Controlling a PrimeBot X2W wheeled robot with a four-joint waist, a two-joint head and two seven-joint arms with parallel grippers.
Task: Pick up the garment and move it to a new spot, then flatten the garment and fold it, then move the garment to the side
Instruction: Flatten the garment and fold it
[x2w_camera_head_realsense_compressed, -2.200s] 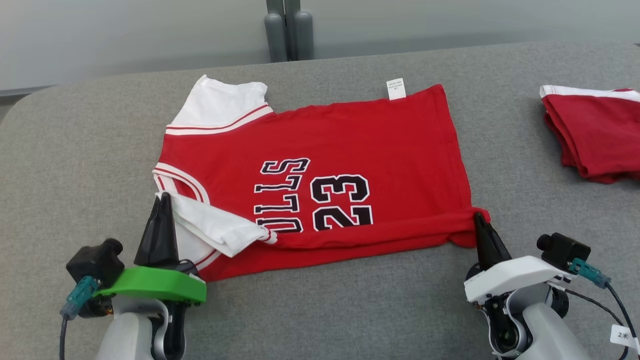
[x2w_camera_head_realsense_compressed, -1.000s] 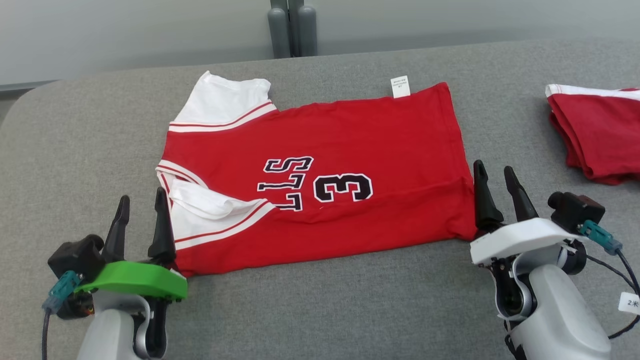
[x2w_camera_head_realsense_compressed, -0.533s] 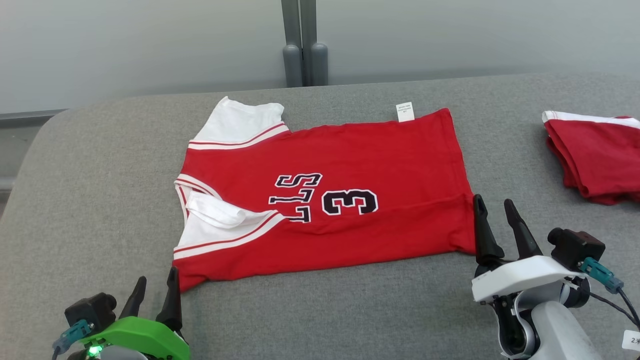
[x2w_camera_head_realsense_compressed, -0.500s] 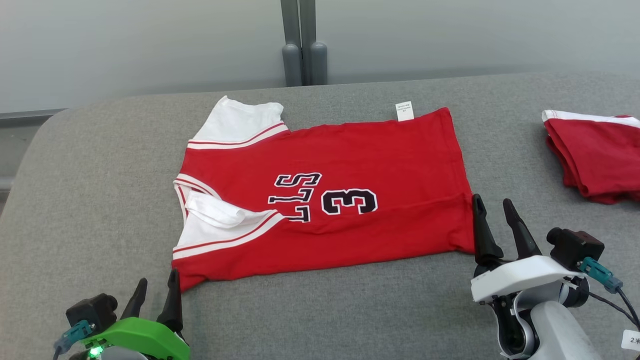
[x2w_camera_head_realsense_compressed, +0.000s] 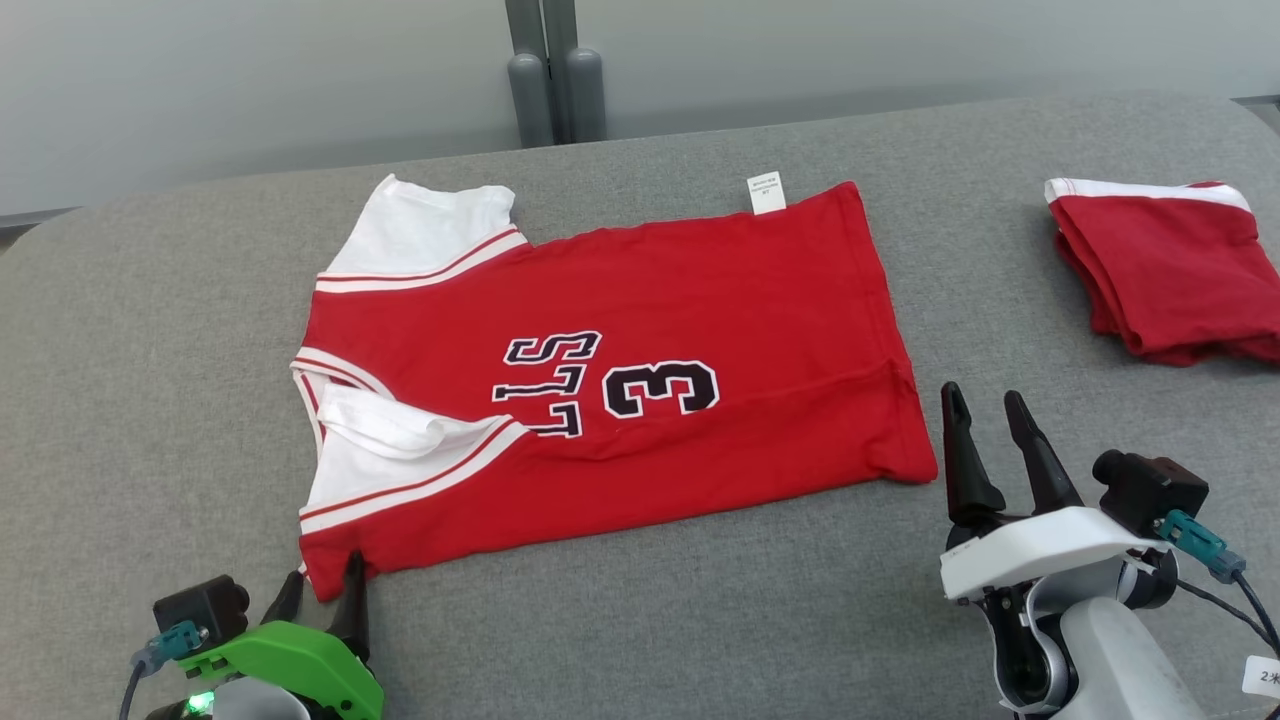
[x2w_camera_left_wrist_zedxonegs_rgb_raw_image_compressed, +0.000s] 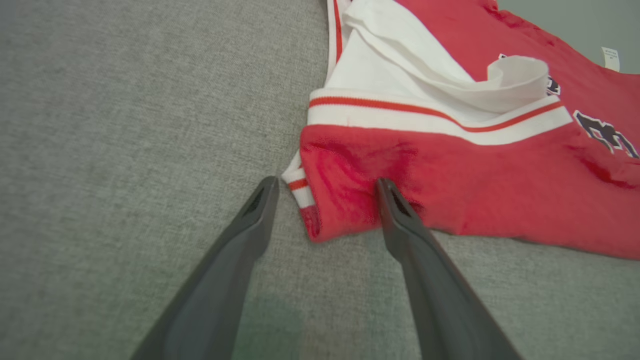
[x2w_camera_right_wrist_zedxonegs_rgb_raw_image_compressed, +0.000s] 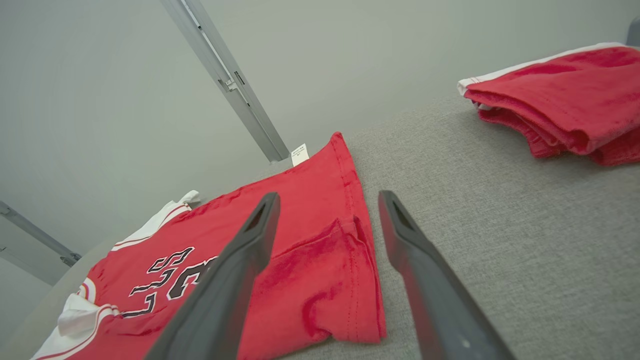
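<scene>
A red garment with white sleeves lies spread across the middle of a grey fabric-covered tabletop. Its near edge is folded up over the black lettering, so part of the print is hidden. A white label sticks out at its far edge.

The left gripper sits at the garment's near left corner with its fingers apart. One finger is on bare tabletop and the other touches the red cloth.

The right gripper is just beside the near right corner, fingers apart, holding nothing.

A second folded red garment rests by the tabletop's far right edge.
</scene>
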